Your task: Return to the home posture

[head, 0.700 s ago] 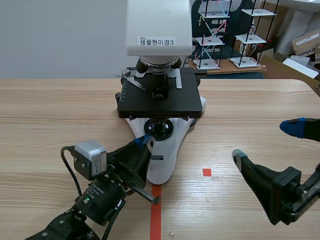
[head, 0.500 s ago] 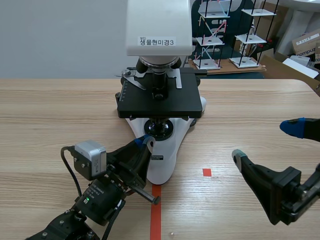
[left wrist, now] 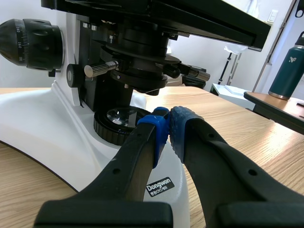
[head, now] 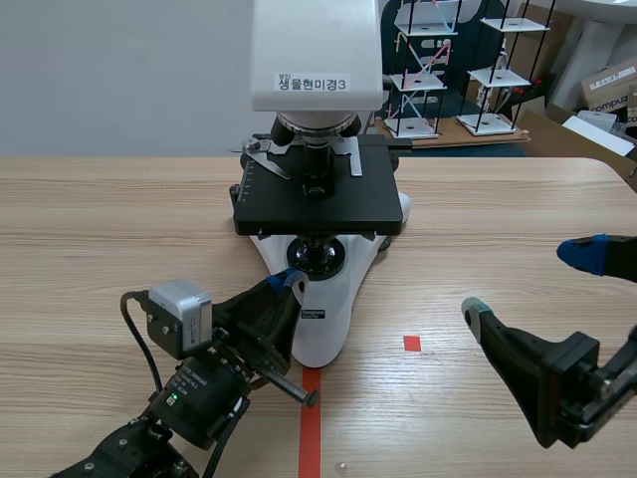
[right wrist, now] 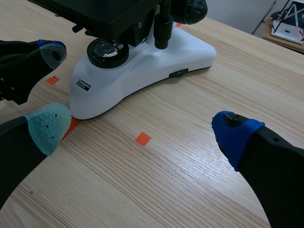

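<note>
The task had no object of its own; it concerned the two arms. The left claw sat low at the near side of the counter. Its two fingers were closed, the blue pads met at the tips, and it gripped nothing. In the left wrist view those tips lay over the white base of the microscope. They were just beside the round lamp lens and under the black stage.

The right claw was spread wide and empty, with one grey-green pad and one blue pad well apart. It hovered above bare wood to the right of the base, near the small orange-red square mark.

Judging by this, the homing was not finished for the left arm, since its tips were tucked into the microscope's footprint. To do the step well, that arm would best pull straight back toward the robot first. It should clear the base and the overhanging stage before it lifted or swung. Rising too early could knock the stage or the knobs under it, and a sideways sweep could nudge the base along the counter.

The right arm had open space around it and looked free to retract directly. Keeping the left claw closed during the retreat would keep it slim past the lens housing.
</note>
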{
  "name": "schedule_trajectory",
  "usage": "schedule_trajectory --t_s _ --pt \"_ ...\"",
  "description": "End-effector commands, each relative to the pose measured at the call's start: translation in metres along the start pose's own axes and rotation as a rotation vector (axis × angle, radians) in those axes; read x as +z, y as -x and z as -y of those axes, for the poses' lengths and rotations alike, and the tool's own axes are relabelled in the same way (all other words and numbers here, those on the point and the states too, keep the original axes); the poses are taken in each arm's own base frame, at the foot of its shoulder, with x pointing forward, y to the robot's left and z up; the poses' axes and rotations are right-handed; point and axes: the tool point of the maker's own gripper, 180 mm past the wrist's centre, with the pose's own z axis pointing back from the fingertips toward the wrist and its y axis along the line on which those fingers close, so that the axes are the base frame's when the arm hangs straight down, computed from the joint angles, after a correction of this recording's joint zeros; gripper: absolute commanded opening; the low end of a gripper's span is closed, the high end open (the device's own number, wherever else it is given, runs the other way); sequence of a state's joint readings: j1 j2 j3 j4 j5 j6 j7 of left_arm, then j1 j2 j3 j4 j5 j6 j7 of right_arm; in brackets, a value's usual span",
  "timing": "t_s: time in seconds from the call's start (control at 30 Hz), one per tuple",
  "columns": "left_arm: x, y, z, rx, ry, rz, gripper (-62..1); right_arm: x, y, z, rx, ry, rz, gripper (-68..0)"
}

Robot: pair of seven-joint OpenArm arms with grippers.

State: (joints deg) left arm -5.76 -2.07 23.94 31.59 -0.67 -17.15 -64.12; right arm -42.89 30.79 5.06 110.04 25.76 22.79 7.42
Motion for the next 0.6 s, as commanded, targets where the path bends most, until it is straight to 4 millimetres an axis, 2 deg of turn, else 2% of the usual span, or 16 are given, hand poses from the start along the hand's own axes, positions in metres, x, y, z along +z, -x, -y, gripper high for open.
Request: schedule_trajectory --t_s 0.0,0.23,0.33,0.57 --pt "-0.007 -0.010 -0.001 -0.006 0.003 0.044 -56.3 0.000 -0.007 0.001 -0.002 0.004 0.026 0.4" --pt "-0.005 -0.013 -0.004 -0.015 0.005 0.054 -56.5 0.000 -0.007 0.001 -0.002 0.004 0.026 0.4" --pt "0.003 -0.022 -0.005 -0.033 -0.002 0.099 -56.5 0.000 -0.007 0.001 -0.002 0.004 0.026 0.4" --pt "0.030 -0.021 0.001 -0.088 -0.011 0.049 -56.5 0.000 -0.007 0.001 -0.001 0.004 0.026 0.4"
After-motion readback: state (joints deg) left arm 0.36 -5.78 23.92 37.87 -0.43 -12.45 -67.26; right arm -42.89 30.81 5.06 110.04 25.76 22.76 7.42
